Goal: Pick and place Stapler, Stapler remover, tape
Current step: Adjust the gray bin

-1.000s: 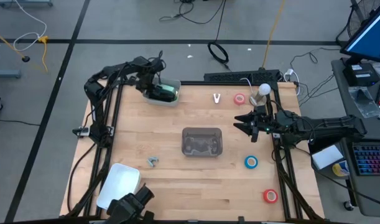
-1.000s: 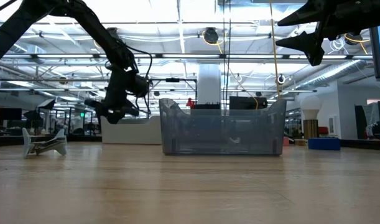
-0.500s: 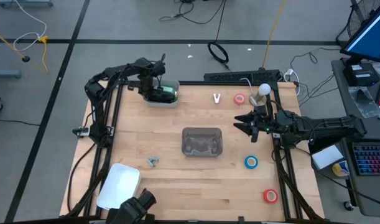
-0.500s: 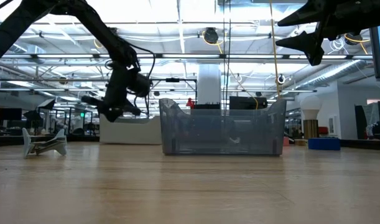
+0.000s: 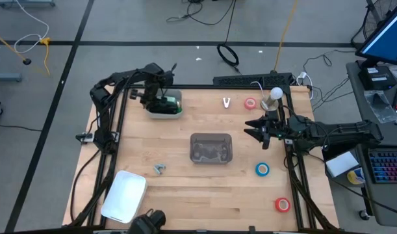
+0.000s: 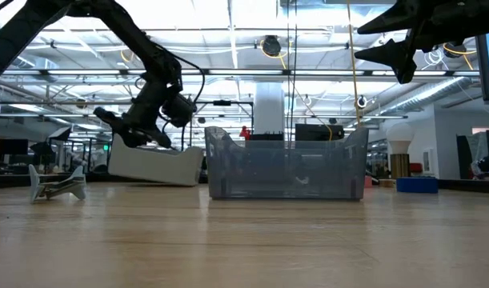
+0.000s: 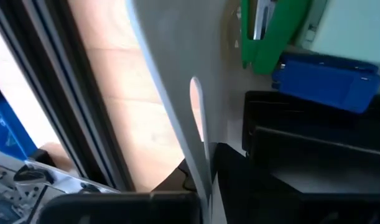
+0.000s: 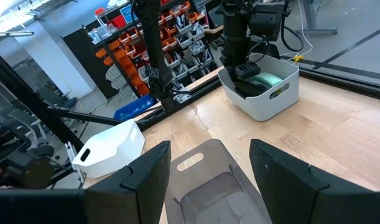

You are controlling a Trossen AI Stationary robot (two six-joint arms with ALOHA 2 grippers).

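Wooden table (image 5: 179, 182): left gripper (image 5: 160, 99) clamped on the tilted white bin's (image 5: 164, 112) rim, green stapler (image 8: 264, 79) inside; right gripper (image 5: 255, 129) spread, hovering.

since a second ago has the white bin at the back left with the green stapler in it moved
Yes. The white plastic bin, gripped at its rim by the left hand, has slid left and nearer, away from the table's back edge, one end lifted.

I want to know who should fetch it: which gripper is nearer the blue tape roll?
The right gripper: it hovers just beyond the blue tape roll. The left gripper is across the table, clamped on a white bin.
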